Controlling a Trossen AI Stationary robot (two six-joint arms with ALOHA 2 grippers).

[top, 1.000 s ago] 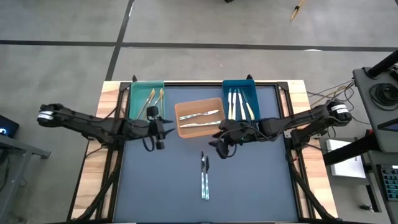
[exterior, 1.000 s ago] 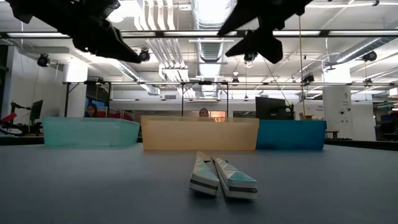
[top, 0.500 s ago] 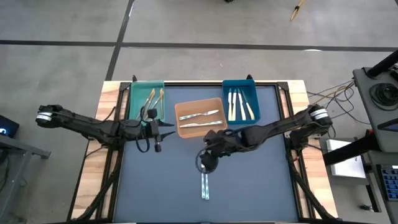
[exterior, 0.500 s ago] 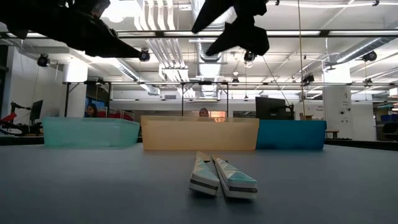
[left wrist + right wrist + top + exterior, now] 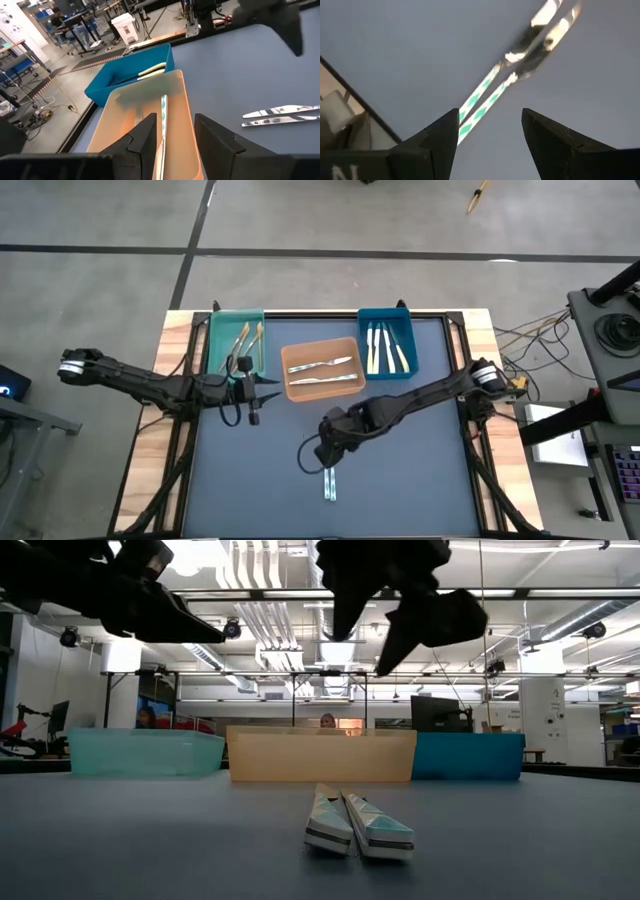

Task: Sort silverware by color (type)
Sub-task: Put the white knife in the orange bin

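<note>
Two silver-bladed pieces (image 5: 328, 484) lie side by side on the dark mat, handles toward the near edge; the low view shows them end-on (image 5: 357, 825). My right gripper (image 5: 320, 455) hangs open in the air above their far ends, and its wrist view shows both pieces (image 5: 506, 82) beyond the spread fingers. My left gripper (image 5: 262, 385) waits open above the mat between the teal bin and the orange bin. Gold pieces (image 5: 245, 337) lie in the teal bin, two silver pieces (image 5: 322, 371) in the orange bin, cream-handled pieces (image 5: 386, 348) in the blue bin.
The teal bin (image 5: 215, 340), orange bin (image 5: 293, 392) and blue bin (image 5: 408, 330) stand in a row along the far side of the mat. The mat's near half holds only the two silver pieces. A person shows far off in the room behind the bins (image 5: 327, 721).
My right gripper has swung from beside the orange and blue bins toward the near edge and the table's left, coming down over the two silver pieces on the mat. The pieces have stayed where they lay.
</note>
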